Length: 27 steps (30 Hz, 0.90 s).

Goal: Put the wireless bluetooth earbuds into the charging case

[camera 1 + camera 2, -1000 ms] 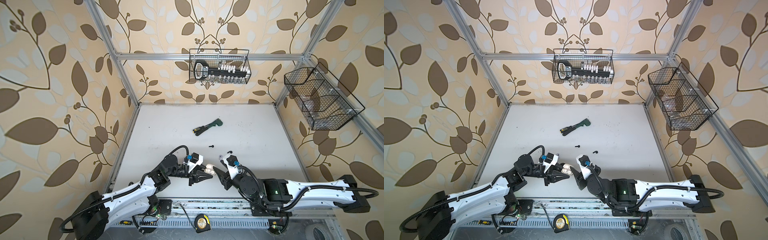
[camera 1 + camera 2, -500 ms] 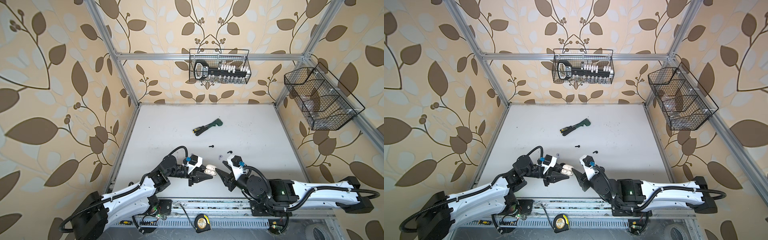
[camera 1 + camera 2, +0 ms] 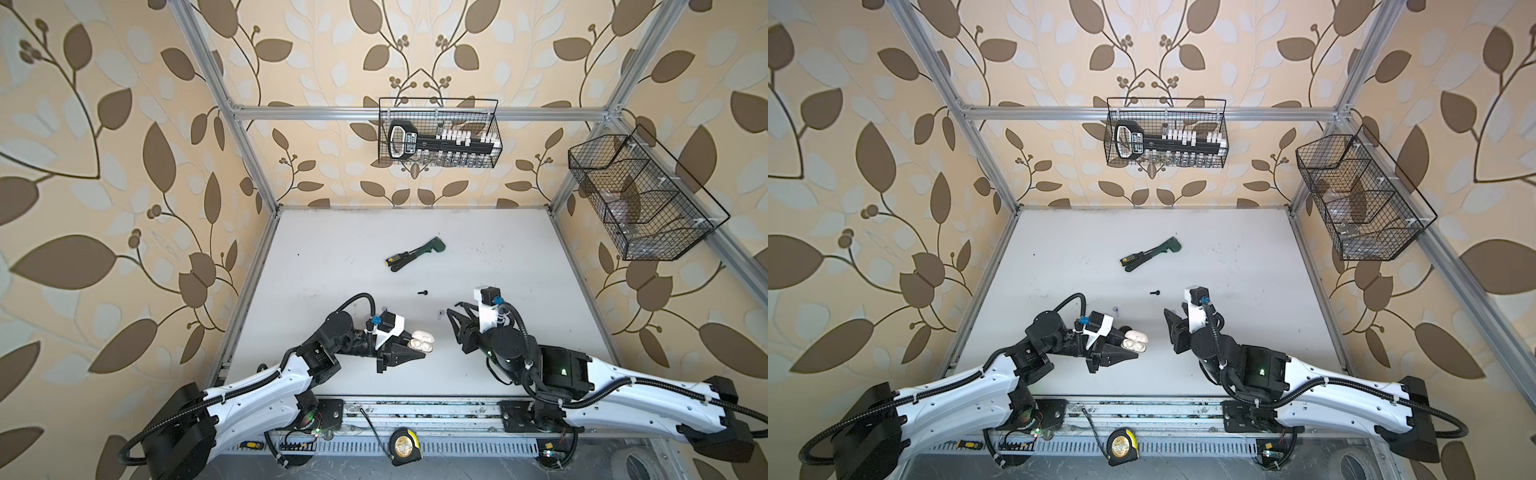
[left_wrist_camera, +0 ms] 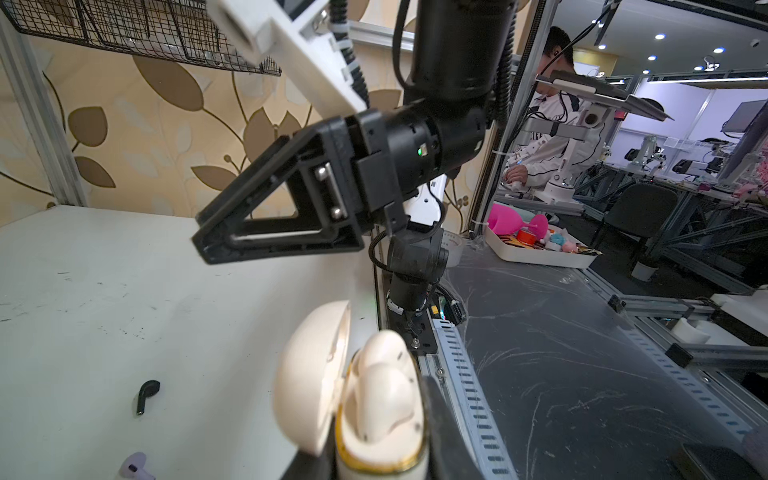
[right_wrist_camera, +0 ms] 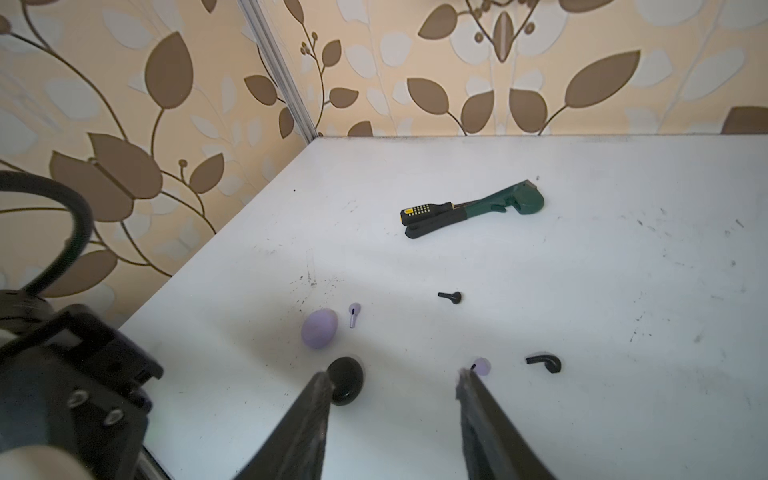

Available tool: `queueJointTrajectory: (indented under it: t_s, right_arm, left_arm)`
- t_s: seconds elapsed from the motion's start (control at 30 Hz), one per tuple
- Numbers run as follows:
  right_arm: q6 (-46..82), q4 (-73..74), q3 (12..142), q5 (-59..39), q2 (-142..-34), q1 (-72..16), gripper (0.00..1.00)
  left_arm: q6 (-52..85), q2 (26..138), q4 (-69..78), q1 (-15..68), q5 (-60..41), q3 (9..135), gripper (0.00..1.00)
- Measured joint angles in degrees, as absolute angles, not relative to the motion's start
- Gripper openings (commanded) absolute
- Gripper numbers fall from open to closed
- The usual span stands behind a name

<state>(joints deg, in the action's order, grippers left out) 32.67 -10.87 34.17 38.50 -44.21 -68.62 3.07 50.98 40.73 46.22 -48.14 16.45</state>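
Observation:
My left gripper (image 3: 420,354) is shut on the cream-white charging case (image 4: 380,453), whose lid (image 4: 311,374) stands open. Two cream-white earbuds (image 4: 384,386) sit inside it, also seen in a top view (image 3: 419,344). My right gripper (image 5: 394,376) is open and empty, hovering a short way right of the case in both top views (image 3: 453,311) (image 3: 1173,311). Loose on the table lie two black earbuds (image 5: 451,297) (image 5: 544,361) and two lilac earbuds (image 5: 354,313) (image 5: 481,366), the last one partly behind a right fingertip.
A lilac case (image 5: 319,328) and a black case (image 5: 347,380) lie shut near my left wrist. A green wrench with a black-and-yellow screwdriver (image 3: 415,257) lies mid-table. Wire baskets hang on the back wall (image 3: 438,133) and the right wall (image 3: 640,199).
My right gripper has drawn back from the held case, moving right and farther up the table. The left gripper and case have stayed put.

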Motion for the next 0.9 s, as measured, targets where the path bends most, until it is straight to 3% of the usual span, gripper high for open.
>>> queueJointTrajectory:
  t_s: [0.33,0.9]
  right_arm:
    - [33.4,-4.7,31.5,27.7,-50.1,-67.6,0.51]
    - [28.6,4.2,31.4,27.4,-45.9,-76.2,0.51]
  left_arm:
    - [3.1,54.0,41.6,46.6,-49.5,16.5,0.0]
    - [3.1,54.8,41.6,47.3,-50.5,16.6,0.0]
